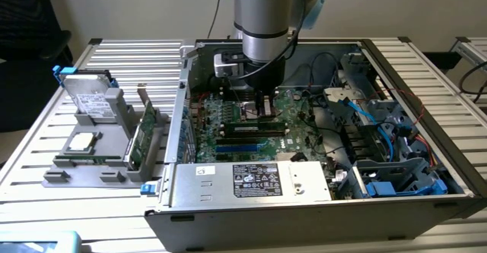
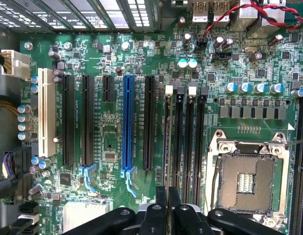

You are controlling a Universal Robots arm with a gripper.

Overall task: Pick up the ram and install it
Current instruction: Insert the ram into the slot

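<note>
With the gripper (image 2: 167, 209) closed on the top edge of the ram (image 1: 255, 129), which stands in a memory slot of the motherboard (image 2: 239, 73), the push probably needs to go straight down, stick kept upright, until the end latch (image 2: 168, 90) catches.

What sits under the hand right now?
The hand hangs over the memory slots beside the processor socket. Its fingers cover the slots' nearest ends.
</note>
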